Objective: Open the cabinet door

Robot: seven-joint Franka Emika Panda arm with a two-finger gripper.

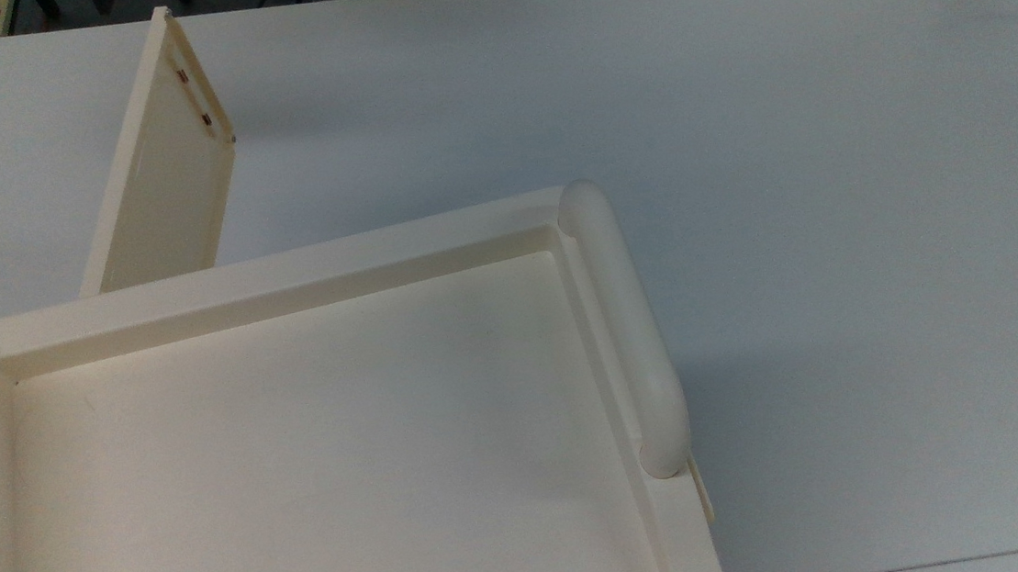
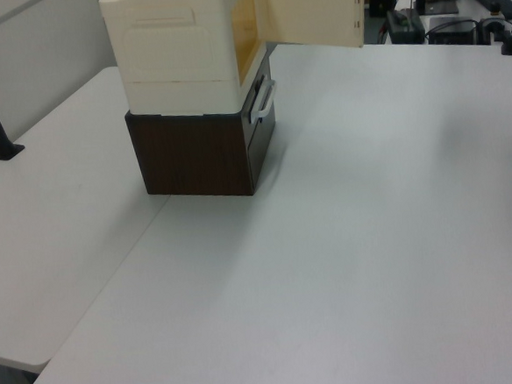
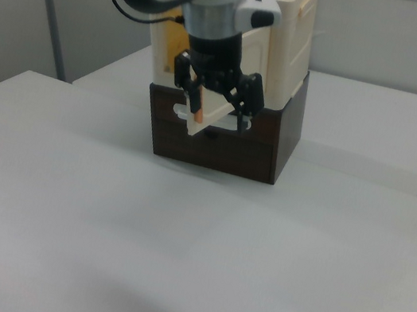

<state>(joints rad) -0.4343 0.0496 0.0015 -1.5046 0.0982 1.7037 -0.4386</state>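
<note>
The cabinet door (image 1: 162, 160) stands swung wide from the cabinet (image 2: 180, 48), likely near fully open. The gripper (image 3: 216, 101) sits at the door's free edge with its jaws spread, gripping nothing.

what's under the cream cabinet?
The cream cabinet sits on a dark brown box with a pale handle on its front. That box rests on the white table. The box's inside is hidden.
</note>
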